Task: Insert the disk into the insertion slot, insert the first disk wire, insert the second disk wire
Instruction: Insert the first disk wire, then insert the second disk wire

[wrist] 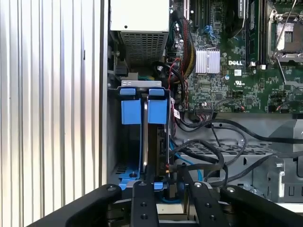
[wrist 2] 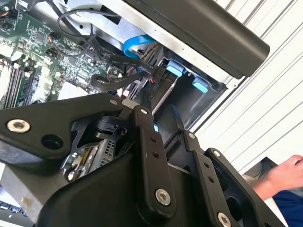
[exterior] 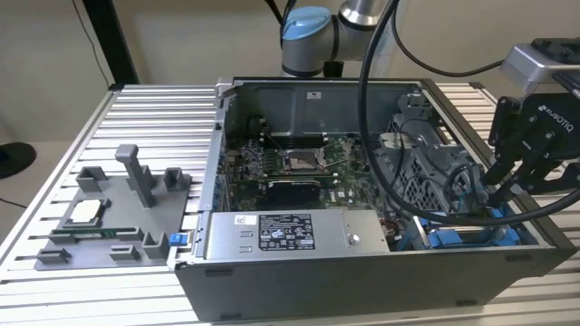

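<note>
The gripper [exterior: 506, 193] is seen at the right edge of the exterior view, reaching into the lower right corner of the computer case [exterior: 363, 285]. In the first wrist view the disk [wrist: 157, 113] is shown standing on edge inside the insertion slot [wrist: 113, 142], with black cables [wrist: 208, 156] just beside it. The claw is parted and not clamped on anything.
</note>
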Tool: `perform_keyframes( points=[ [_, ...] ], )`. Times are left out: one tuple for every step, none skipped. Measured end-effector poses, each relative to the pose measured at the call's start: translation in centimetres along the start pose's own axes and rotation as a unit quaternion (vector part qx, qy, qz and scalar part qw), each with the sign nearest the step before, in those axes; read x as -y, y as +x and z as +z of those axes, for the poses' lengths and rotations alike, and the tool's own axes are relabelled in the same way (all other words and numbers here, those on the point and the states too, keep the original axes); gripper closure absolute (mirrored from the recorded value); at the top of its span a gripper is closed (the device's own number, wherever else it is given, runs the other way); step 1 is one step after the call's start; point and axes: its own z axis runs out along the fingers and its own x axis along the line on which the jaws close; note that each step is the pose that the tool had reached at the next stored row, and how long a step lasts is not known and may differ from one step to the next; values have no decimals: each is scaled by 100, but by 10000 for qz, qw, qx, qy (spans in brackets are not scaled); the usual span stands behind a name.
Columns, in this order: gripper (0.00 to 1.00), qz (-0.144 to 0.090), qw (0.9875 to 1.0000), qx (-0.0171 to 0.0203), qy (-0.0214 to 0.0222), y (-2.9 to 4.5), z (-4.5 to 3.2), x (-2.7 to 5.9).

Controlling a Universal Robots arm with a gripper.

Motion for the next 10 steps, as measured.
perform_keyframes(
  points=[
    [0, 0, 10000, -1, 0, 0, -1, 0],
    [0, 0, 10000, -2, 0, 0, -2, 0],
    [0, 0, 10000, -1, 0, 0, -2, 0],
    [0, 0, 10000, -2, 0, 0, -2, 1],
    [0, -1, 10000, -3, 0, -1, -4, 7],
    [0, -1, 10000, -4, 0, -1, -5, 17],
    [0, 0, 10000, -2, 0, -1, -5, 33],
    [0, 0, 10000, -2, -2, -2, -6, 55],
    [0, 0, 10000, -2, -5, -3, -7, 77],
    [0, 0, 10000, -3, -10, -3, -9, 103]
  ],
)
